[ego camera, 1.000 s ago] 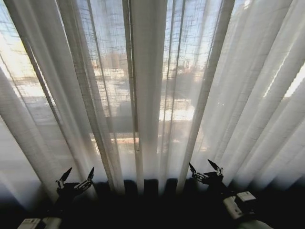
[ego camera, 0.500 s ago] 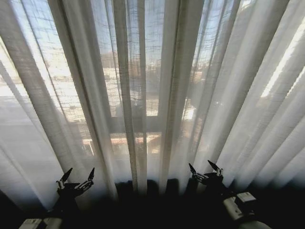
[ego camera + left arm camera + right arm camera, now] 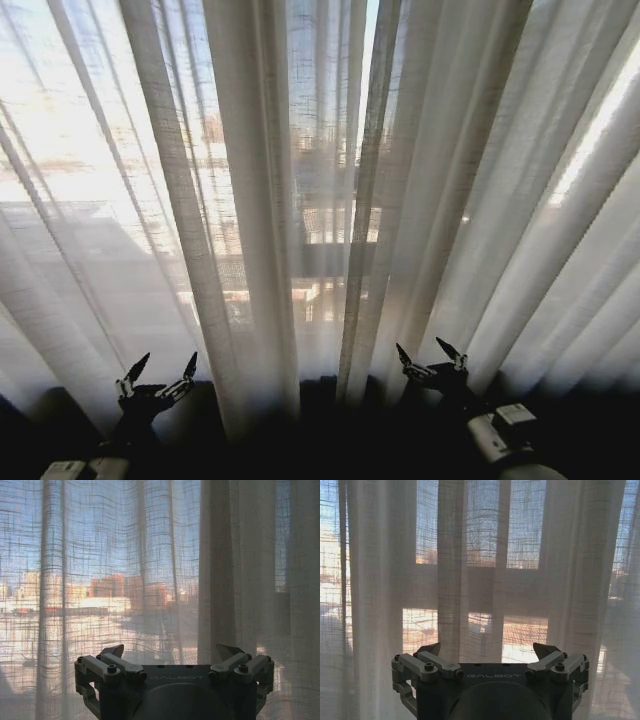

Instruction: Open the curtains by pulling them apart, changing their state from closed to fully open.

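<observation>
Hanging right across the window, the curtains (image 3: 300,200) are drawn shut and run from one side of the head view to the other, their lower ends falling to the dark sill line just ahead of both grippers. Sheer, loosely woven stuff, this: it looks light and very soft, sure to give and bunch under a pull, and apt to slide out of a shallow pinch. A thick fold near the middle looks the best place to take hold, since a doubled pleat gives the fingers more to bite on than a single thin layer. Which fold is the true meeting edge of the two panels, I cannot tell.

Down low on the left, the left gripper (image 3: 158,378) sits with fingers spread wide, nothing in them, just short of the cloth; its wrist view shows pleats (image 3: 225,570) close ahead. Over on the right, the right gripper (image 3: 432,362) is equally splayed and empty, with heavy folds (image 3: 455,580) before it.

Room to move looks generous: fabric alone stands to either side of each arm, and the dark window frame bars (image 3: 485,582) lie behind the cloth, out of the way.
</observation>
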Robot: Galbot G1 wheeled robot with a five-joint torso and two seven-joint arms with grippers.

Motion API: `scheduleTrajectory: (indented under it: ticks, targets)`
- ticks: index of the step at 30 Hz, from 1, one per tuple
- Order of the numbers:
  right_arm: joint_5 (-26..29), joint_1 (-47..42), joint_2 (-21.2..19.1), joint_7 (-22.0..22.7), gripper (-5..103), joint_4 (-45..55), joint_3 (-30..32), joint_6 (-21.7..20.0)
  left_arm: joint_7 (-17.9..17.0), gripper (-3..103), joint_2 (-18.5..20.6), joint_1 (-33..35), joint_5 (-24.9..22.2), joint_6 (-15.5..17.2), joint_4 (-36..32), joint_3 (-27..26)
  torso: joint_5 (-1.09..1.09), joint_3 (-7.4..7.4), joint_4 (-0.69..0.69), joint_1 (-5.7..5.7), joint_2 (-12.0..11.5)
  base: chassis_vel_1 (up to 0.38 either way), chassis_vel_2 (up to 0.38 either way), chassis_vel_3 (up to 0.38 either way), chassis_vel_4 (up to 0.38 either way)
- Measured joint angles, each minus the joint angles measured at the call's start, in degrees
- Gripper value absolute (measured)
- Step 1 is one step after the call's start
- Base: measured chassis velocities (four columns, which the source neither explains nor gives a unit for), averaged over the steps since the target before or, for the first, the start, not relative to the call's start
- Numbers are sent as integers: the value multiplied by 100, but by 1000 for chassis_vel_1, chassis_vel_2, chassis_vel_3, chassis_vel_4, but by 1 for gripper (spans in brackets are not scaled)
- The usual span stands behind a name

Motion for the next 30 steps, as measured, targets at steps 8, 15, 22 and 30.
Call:
scheduleTrajectory:
  ticks: [8,15,22,30]
  targets:
    - [854,342,-110,127,100,-413,12,-274,0,100,6,29,43,-3,-75,20,-4,0,0,0,1,144,137,-134,-157]
    - [1240,918,-289,346,100,-907,40,-457,6,100,-6,78,61,-14,-175,41,6,1,0,0,-1,-32,-30,13,21]
    - [1702,1636,-481,502,100,-1238,-96,-854,2,100,15,233,80,-103,-279,-59,-3,1,2,0,-1,-10,-4,7,3]
    - [1770,2015,-621,537,100,-1322,-416,-977,-10,100,-47,311,109,-103,-397,-76,2,0,-1,0,0,0,0,0,0]
